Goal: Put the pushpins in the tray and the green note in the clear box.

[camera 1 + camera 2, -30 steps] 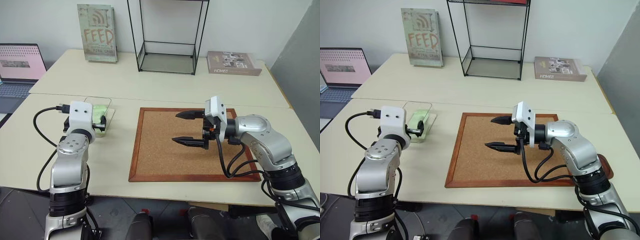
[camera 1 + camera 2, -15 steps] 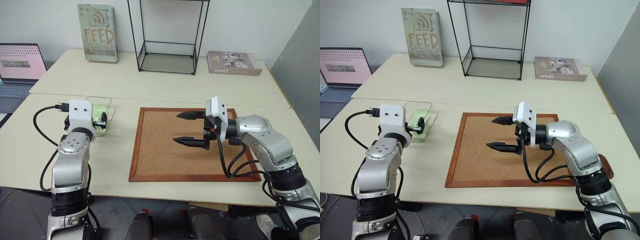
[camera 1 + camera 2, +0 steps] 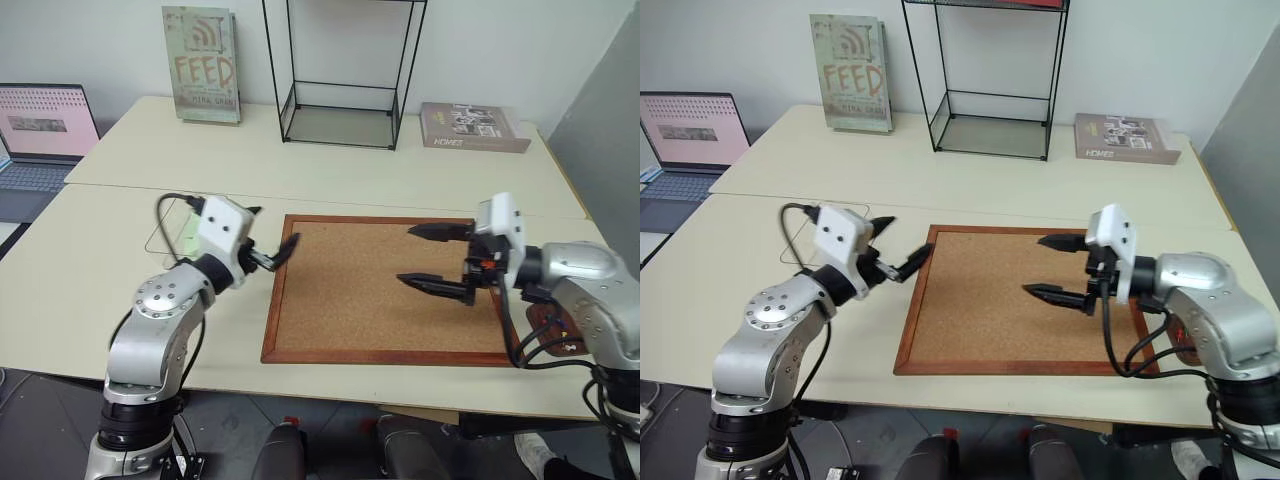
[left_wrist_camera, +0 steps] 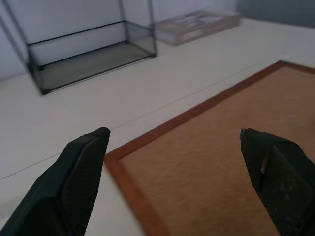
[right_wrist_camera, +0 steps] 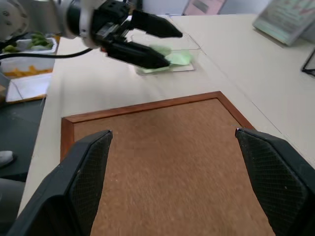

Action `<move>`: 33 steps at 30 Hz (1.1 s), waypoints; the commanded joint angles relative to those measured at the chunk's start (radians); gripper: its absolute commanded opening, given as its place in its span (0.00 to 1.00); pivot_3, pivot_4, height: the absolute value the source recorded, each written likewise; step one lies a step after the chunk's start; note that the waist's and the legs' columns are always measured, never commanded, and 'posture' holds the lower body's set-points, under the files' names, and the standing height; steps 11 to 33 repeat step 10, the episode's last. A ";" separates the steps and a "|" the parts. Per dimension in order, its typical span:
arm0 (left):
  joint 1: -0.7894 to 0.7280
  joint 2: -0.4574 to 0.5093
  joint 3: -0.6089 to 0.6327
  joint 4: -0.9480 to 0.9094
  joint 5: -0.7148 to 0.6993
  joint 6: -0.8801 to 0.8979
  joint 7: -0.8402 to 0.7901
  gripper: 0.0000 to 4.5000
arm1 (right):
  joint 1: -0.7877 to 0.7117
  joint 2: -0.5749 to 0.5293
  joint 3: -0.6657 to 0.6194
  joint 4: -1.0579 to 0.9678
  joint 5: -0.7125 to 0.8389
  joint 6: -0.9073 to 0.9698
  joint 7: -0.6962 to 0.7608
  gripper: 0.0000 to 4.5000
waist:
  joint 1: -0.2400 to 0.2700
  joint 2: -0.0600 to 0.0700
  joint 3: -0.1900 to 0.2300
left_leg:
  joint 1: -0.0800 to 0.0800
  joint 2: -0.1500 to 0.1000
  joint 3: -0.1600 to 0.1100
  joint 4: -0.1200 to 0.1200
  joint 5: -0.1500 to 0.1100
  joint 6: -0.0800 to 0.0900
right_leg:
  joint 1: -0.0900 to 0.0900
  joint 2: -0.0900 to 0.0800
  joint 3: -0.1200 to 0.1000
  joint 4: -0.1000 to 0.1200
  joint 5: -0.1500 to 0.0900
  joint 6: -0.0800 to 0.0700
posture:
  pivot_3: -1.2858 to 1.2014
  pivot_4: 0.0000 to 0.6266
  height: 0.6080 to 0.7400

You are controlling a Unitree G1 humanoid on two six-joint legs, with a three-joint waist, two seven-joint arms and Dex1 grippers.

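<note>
Cork board (image 3: 385, 288) lies under and between both sets of fingers in the left eye view: the left fingers (image 3: 272, 240) are spread and empty over its far-left corner, the right fingers (image 3: 434, 257) are spread and empty above its right half. Behind the left fingers, partly hidden by that arm, the clear box (image 3: 170, 232) sits on the surface (image 3: 350, 180) with a pale green edge inside.

The right eye view shows a slice of the tray (image 3: 1183, 335) behind the right arm.

The left wrist view has the board's corner between the open left fingers.

The right wrist view shows the green note (image 5: 170, 58) in the clear box, just past the left fingers.
</note>
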 commanded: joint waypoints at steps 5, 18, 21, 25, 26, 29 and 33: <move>-0.077 0.047 -0.049 0.016 -0.109 0.024 -0.132 1.00 | 0.158 -0.087 -0.188 -0.103 0.083 0.061 -0.029 0.94 | -0.010 0.000 0.000 | 0.001 0.001 0.001 0.001 0.000 0.000 | 0.000 0.001 0.001 0.001 0.000 0.000 | 0.52 0.24 1.00; -0.136 0.045 -0.063 0.092 -0.107 -0.016 -0.159 1.00 | 0.182 -0.092 -0.210 -0.111 0.084 0.053 -0.059 0.94 | -0.016 0.000 0.000 | 0.002 0.001 0.002 0.001 0.000 0.000 | 0.000 0.001 0.002 0.001 0.000 0.000 | 0.52 0.24 1.00; -0.136 0.045 -0.063 0.092 -0.107 -0.016 -0.159 1.00 | 0.182 -0.092 -0.210 -0.111 0.084 0.053 -0.059 0.94 | -0.016 0.000 0.000 | 0.002 0.001 0.002 0.001 0.000 0.000 | 0.000 0.001 0.002 0.001 0.000 0.000 | 0.52 0.24 1.00; -0.136 0.045 -0.063 0.092 -0.107 -0.016 -0.159 1.00 | 0.182 -0.092 -0.210 -0.111 0.084 0.053 -0.059 0.94 | -0.016 0.000 0.000 | 0.002 0.001 0.002 0.001 0.000 0.000 | 0.000 0.001 0.002 0.001 0.000 0.000 | 0.52 0.24 1.00; -0.136 0.045 -0.063 0.092 -0.107 -0.016 -0.159 1.00 | 0.182 -0.092 -0.210 -0.111 0.084 0.053 -0.059 0.94 | -0.016 0.000 0.000 | 0.002 0.001 0.002 0.001 0.000 0.000 | 0.000 0.001 0.002 0.001 0.000 0.000 | 0.52 0.24 1.00; -0.136 0.045 -0.063 0.092 -0.107 -0.016 -0.159 1.00 | 0.182 -0.092 -0.210 -0.111 0.084 0.053 -0.059 0.94 | -0.016 0.000 0.000 | 0.002 0.001 0.002 0.001 0.000 0.000 | 0.000 0.001 0.002 0.001 0.000 0.000 | 0.52 0.24 1.00; -0.136 0.045 -0.063 0.092 -0.107 -0.016 -0.159 1.00 | 0.182 -0.092 -0.210 -0.111 0.084 0.053 -0.059 0.94 | -0.016 0.000 0.000 | 0.002 0.001 0.002 0.001 0.000 0.000 | 0.000 0.001 0.002 0.001 0.000 0.000 | 0.52 0.24 1.00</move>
